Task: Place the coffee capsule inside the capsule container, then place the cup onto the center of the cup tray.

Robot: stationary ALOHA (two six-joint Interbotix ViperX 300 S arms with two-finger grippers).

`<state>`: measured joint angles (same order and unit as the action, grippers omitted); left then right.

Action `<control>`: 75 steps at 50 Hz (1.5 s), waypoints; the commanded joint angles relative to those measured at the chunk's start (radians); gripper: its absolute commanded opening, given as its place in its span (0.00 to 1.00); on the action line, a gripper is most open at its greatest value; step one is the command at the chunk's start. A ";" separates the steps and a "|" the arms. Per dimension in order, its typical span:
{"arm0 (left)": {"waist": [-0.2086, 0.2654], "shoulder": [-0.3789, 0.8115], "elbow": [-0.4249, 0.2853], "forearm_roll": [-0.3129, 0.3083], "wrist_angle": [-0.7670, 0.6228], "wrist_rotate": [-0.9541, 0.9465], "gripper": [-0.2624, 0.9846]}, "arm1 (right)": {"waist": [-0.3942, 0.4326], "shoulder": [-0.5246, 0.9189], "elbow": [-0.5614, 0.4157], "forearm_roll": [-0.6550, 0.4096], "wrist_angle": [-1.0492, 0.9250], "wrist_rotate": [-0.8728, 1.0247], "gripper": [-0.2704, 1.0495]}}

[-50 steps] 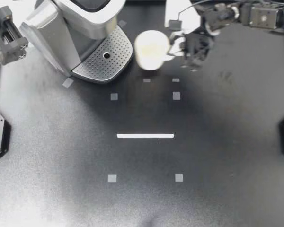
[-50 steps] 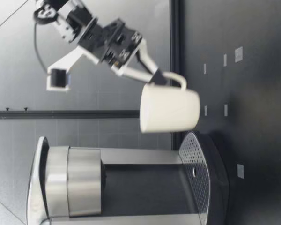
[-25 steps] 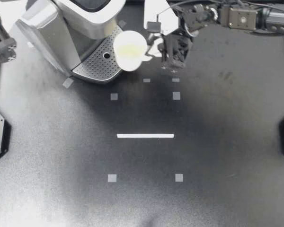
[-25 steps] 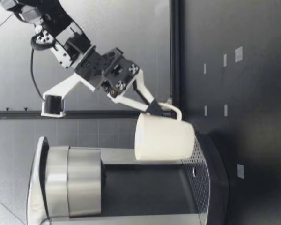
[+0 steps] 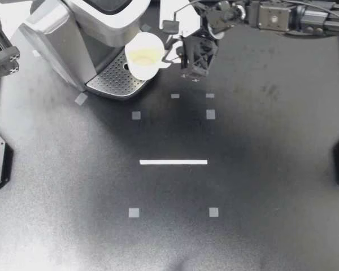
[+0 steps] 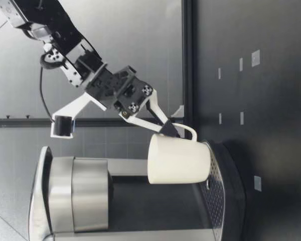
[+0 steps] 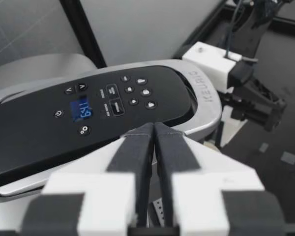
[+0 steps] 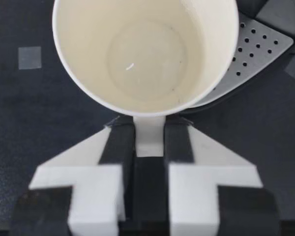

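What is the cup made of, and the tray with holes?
The cup looks like glazed ceramic, or maybe hard plastic: smooth, cream-white, with a thin rim and a soft shine inside. The tray looks like brushed metal or silver-coated plastic: grey, with a dull sheen and rows of small punched holes.

My right arm [image 5: 282, 17] is black and boxy, with small silver screws. A thin black cable [image 6: 40, 95] loops beside it. My right pincer [image 5: 175, 56] has white plastic fingers [image 8: 88, 157] with black pads. A white bracket sticks out from its wrist and carries a little black camera box [image 6: 61, 126]. The wrist block [image 6: 121, 91] shows round screw heads. My left arm [image 5: 3, 49] is black metal too. My left pincer [image 7: 154, 142] has blocky white fingers [image 7: 88, 196] faced with dark grey pads.
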<state>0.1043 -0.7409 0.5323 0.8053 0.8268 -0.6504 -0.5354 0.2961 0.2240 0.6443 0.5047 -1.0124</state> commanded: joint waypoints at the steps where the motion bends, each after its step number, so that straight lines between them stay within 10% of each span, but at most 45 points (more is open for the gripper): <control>1: 0.000 -0.003 -0.012 0.006 -0.006 0.000 0.31 | 0.003 -0.014 -0.034 0.005 0.000 -0.002 0.30; 55: 0.000 -0.003 -0.006 0.006 -0.006 -0.002 0.31 | 0.006 0.069 -0.156 0.000 0.049 0.008 0.33; 75: 0.000 -0.005 -0.005 0.006 -0.003 -0.006 0.31 | 0.011 0.069 -0.158 0.003 0.029 0.031 0.66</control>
<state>0.1043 -0.7424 0.5400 0.8069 0.8268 -0.6535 -0.5292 0.3850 0.0936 0.6427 0.5430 -0.9863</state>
